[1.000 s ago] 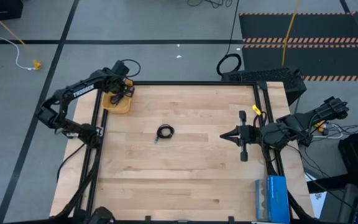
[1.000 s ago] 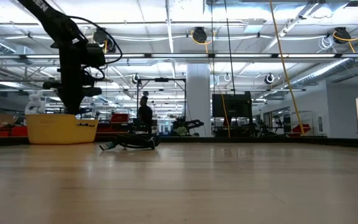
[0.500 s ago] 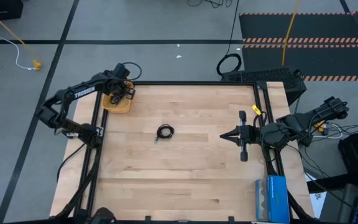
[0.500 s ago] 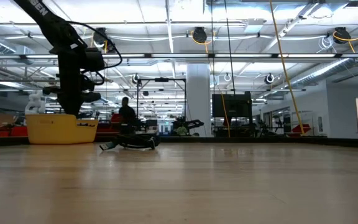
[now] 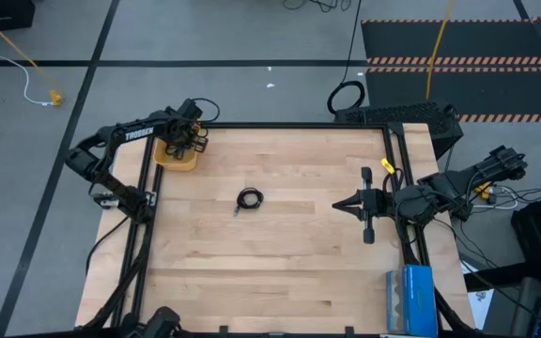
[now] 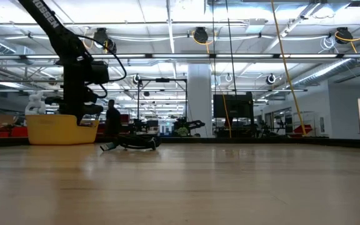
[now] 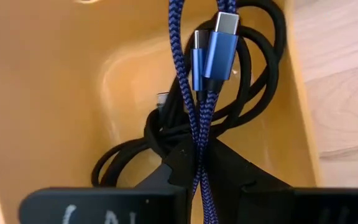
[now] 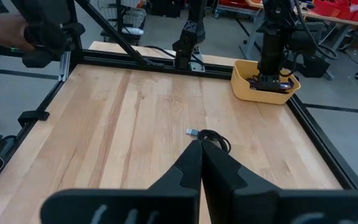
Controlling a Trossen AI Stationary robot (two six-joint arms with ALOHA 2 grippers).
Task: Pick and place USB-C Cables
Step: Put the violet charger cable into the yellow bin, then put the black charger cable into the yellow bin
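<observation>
- Yellow bin (image 5: 178, 158) at the table's 10 o'clock corner, on the pale wooden table (image 5: 280, 263); seen from table height it stands far left (image 6: 61, 130)
- Left gripper (image 5: 188, 141) lowered into the bin, its dark arm reaching in from 9 o'clock; in the low view it plunges behind the bin wall (image 6: 75, 107)
- Left jaws pinched narrow on the blue-purple cable (image 7: 197, 106), whose braided strands run up from between the fingers (image 7: 229, 180) to two USB-C plugs lying side by side
- Loosely bundled black cable (image 7: 260, 81) lies inside the bin, looping round and under the blue-purple cable, touching it and the bin's inner wall (image 7: 61, 112)
- Coiled black cable (image 5: 249, 199) rests on the bare wood near the table's centre, slightly toward 9 o'clock, well apart from the bin; one plug end pokes out of the small round coil (image 8: 211, 138); in the low view it lies flat just right of the bin (image 6: 133, 144)
- Right gripper (image 5: 341, 206) waits at the 3 o'clock side of the table, pointing toward the centre, fingers (image 8: 194, 168) pressed together with nothing between them
- Blue box (image 5: 409, 299) sits at the table's 5 o'clock corner
- Person (image 6: 113, 120) stands in the room behind the table, seen beside the bin in the low view
</observation>
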